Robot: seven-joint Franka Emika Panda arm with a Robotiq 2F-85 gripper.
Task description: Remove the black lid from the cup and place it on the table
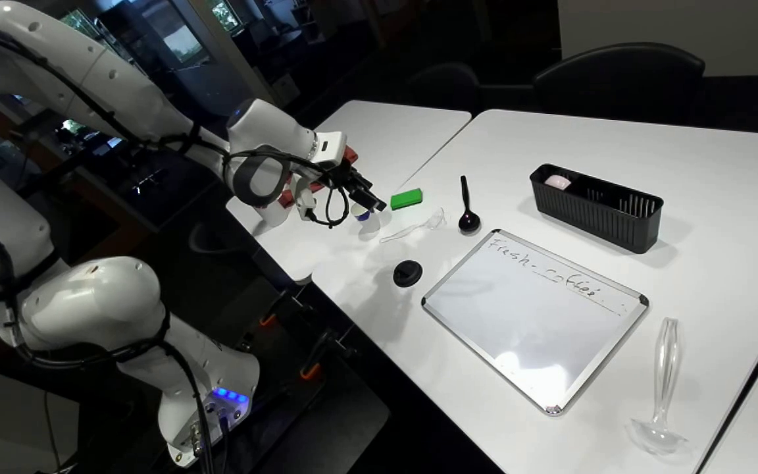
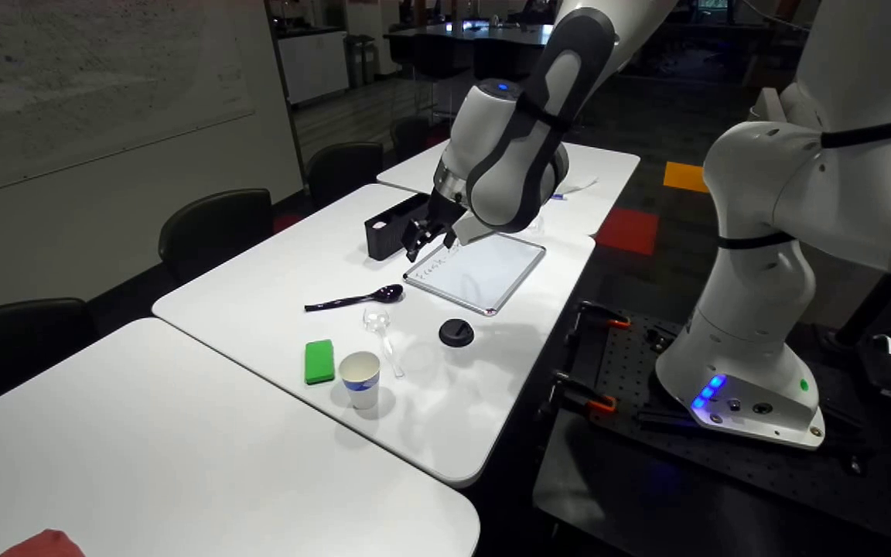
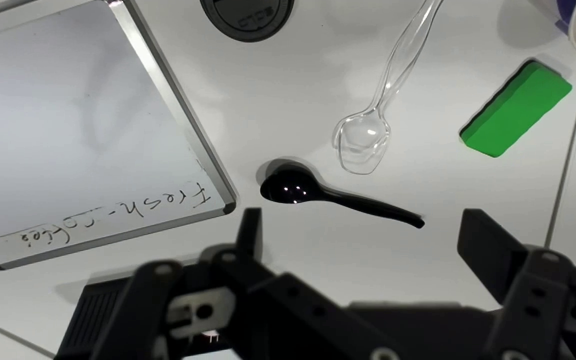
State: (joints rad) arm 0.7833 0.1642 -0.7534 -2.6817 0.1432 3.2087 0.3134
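Since black lid (image 2: 456,333) lies flat on worktop (image 2: 260,271), well apart from uncovered cup (image 2: 360,381), removal looks done. Pincer (image 3: 363,220) spread wide, holding nothing. Lid likely light, stiffish, smooth enough to slip; best pinched low across rim.

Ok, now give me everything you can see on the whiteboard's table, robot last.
Whiteboard: one, white, flat on the table
Lid: one, black, beside the whiteboard
Black spoon: one, black, near a whiteboard corner
Tray: one, black, off the whiteboard's lettered edge
Unidentified item: one, pink, inside the tray
Ladle: one, clear, across the whiteboard from the lid
Cup: one, white and blue, upright near the table's end
Eraser: one, green, beside the cup
Clear spoon: one, clear, between lid and eraser
Arm: one, white, over the table
Gripper: one, black, open above the table
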